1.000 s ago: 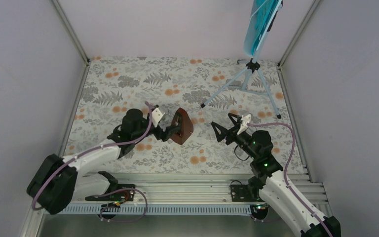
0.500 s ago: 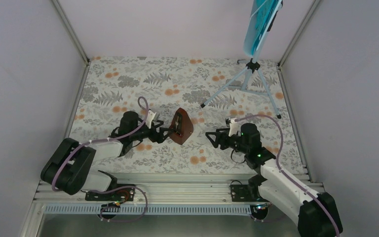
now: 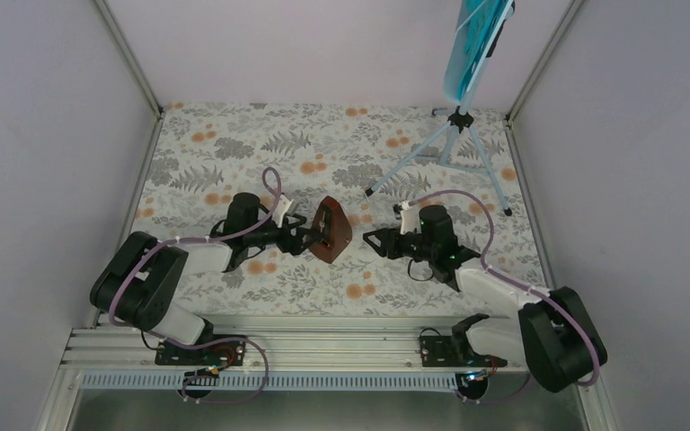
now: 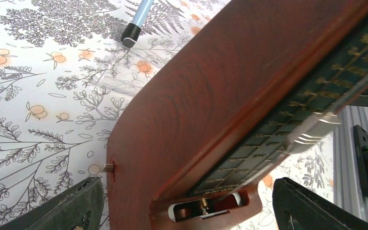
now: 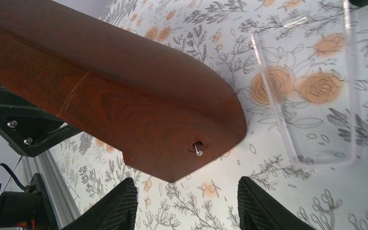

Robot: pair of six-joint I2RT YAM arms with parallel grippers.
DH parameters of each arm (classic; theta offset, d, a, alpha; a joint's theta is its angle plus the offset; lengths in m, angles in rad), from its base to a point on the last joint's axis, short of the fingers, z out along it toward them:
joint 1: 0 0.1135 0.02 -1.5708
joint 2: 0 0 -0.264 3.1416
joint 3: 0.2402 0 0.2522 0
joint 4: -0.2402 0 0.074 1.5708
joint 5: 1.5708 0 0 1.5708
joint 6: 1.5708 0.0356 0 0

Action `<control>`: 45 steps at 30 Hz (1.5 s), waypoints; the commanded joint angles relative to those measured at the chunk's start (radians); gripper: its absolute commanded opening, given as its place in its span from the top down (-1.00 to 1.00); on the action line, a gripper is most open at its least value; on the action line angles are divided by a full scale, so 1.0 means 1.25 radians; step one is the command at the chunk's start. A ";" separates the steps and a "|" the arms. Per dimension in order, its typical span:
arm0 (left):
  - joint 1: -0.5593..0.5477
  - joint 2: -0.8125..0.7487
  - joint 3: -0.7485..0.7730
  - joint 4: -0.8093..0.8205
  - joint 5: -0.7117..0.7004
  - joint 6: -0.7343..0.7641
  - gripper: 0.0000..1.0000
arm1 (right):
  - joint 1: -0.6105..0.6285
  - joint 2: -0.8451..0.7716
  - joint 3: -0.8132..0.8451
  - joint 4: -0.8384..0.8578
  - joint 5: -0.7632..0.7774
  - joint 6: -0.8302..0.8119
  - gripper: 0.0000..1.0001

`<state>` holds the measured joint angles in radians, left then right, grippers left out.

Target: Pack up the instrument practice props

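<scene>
Reddish-brown grained wood, smooth and tapering, fills both wrist views: the metronome [image 3: 332, 228] sits between the wide jaws of my left end effector [image 3: 303, 239]. My right end effector [image 3: 371, 242], half open and closing, has just slid in close from the opposite side. Grasp looks imminent; packing hasn't started, I'd judge.

The left arm [image 3: 196, 257] and right arm [image 3: 496, 285] are each showing white link shells joined by bulky rounded black joint housings. A lilac cable [image 3: 278, 186] is running outside each arm. A white camera bracket [image 3: 289, 209] is capping each wrist. The matte black wedge-shaped fingers [image 4: 74, 206] are showing a fine grained finish. Two silver screw heads [image 5: 12, 123] are sitting in a black angular plate [image 5: 33, 125].
</scene>
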<state>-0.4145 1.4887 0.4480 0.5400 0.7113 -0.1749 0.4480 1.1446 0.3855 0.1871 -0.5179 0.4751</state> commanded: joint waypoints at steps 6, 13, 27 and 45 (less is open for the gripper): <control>-0.033 0.040 0.038 -0.033 -0.004 0.038 -0.72 | 0.061 0.155 0.113 0.063 -0.031 0.007 0.10; -0.095 -0.032 -0.042 -0.020 -0.076 -0.018 -0.69 | 0.105 0.250 0.189 0.061 -0.018 0.011 0.12; -0.179 -0.273 -0.124 -0.140 -0.200 -0.092 -0.69 | 0.148 0.314 0.263 0.056 0.026 -0.009 0.03; -0.167 -0.550 0.209 -0.603 -0.448 -0.059 -1.00 | 0.096 0.049 0.124 -0.153 0.371 -0.086 -0.73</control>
<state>-0.6350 0.7933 0.5167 -0.0360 0.2489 -0.2966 0.5667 1.2041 0.5655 0.1005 -0.1944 0.4221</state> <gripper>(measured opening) 0.990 0.836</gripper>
